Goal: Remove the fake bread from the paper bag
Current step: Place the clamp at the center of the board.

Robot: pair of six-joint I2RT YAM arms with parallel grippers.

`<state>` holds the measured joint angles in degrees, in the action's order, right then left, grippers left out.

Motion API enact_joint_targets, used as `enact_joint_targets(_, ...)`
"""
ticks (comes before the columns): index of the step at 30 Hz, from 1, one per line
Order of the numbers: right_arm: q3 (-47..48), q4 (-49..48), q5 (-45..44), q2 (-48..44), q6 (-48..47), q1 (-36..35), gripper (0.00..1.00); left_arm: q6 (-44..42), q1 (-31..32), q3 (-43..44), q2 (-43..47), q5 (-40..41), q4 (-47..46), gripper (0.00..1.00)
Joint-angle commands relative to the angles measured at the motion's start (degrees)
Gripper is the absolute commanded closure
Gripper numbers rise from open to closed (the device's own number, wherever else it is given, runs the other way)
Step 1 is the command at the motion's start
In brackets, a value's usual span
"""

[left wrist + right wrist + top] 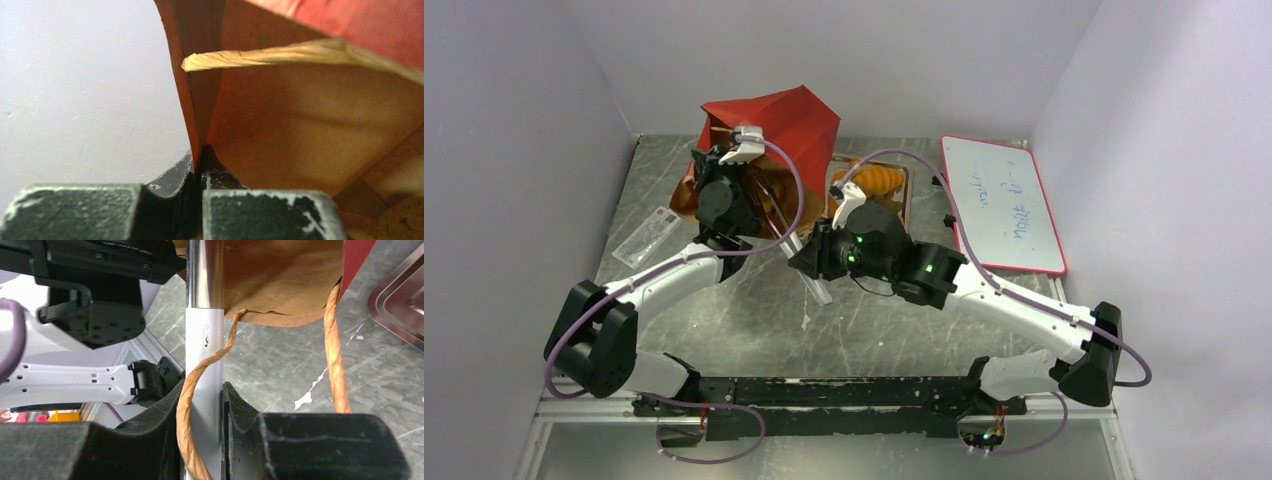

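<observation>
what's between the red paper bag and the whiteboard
A metal tray with an orange toy bread on it lies between the paper bag and the whiteboard; the top view shows it.

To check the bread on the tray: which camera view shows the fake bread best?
The top external view: the ridged golden-orange fake bread lies in the metal tray, seen from above. The right wrist view shows only a tray corner, no bread; the left wrist view shows only the inside of the paper bag.
</observation>
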<state>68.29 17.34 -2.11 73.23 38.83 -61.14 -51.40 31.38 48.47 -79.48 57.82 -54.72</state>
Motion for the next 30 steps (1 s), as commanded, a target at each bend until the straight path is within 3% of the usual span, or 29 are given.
enact_joint_targets(1, 2.18, -2.0, 1.56, -3.18, 1.2, 0.31, 0.78, -3.32, -2.13, 0.45, -1.63, 0.84, -6.65, 0.93)
enact_joint_targets(18, -6.66, -1.66, 1.77, -11.48, 3.12, 1.65, 0.77, 2.29, -7.73, 3.58, -3.49, -2.19, 0.1, 0.93)
enact_joint_targets(23, -9.41, -3.04, 3.95, -11.71, 3.88, 2.28, 0.76, 5.76, -8.29, 6.02, -3.11, -3.01, 5.71, 0.93)
enact_joint_targets(30, -9.67, -2.95, 5.01, -12.38, 2.05, 2.33, 0.74, 5.63, -9.35, 7.57, -4.88, -3.53, 6.39, 0.93)
